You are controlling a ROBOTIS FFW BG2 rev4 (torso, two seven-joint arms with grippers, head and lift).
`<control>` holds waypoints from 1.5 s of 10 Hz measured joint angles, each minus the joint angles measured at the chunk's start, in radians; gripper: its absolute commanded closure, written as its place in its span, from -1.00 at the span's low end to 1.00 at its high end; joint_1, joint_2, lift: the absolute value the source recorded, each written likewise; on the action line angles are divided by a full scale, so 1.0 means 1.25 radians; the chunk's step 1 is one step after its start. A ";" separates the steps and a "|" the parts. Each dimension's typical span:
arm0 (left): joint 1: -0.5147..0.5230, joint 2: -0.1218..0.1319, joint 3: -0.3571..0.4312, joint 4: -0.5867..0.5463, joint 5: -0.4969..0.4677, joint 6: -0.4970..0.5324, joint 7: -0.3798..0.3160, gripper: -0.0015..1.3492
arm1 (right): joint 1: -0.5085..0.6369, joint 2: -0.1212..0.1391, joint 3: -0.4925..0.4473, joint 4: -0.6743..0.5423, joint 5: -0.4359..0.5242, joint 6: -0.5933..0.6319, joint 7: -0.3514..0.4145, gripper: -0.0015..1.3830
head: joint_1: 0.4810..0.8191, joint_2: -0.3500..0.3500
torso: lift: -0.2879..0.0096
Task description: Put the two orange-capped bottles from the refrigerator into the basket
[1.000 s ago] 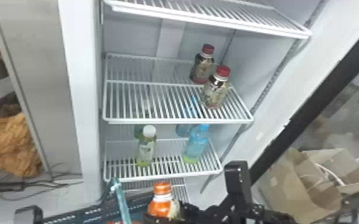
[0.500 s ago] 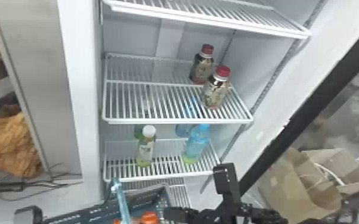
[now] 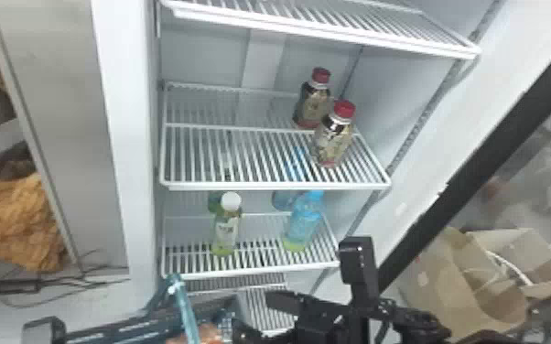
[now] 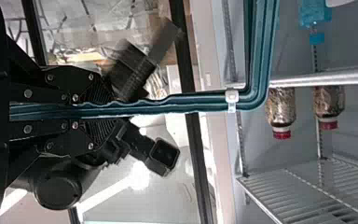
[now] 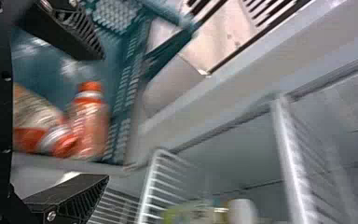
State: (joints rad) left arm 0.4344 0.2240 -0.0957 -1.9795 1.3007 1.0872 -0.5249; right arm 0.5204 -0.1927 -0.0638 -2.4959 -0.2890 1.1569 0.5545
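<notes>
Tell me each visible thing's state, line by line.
Teal plastic basket, loaded
Black left hand, closed on basket handle
Black right hand, open
Two orange-capped bottles, inside basket, capped
Two red-capped bottles, upright, capped
Front white-capped green bottle, upright, capped
Front blue bottle, upright

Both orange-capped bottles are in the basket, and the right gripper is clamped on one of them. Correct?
Not the grip. The right wrist view shows the right gripper open, its fingers well apart and neither on a bottle. The rest stands: both orange-capped bottles are in the basket.
</notes>
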 measured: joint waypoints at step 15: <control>-0.001 0.002 -0.004 0.000 0.002 0.000 -0.001 0.79 | 0.241 0.101 -0.048 0.064 0.076 -0.930 -0.279 -0.85 | 0.27 -1.00 | 0.67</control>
State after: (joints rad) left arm 0.4337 0.2269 -0.1002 -1.9794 1.3026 1.0872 -0.5261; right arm 0.8220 -0.0666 -0.1237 -2.4153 -0.1945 -0.0062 0.2053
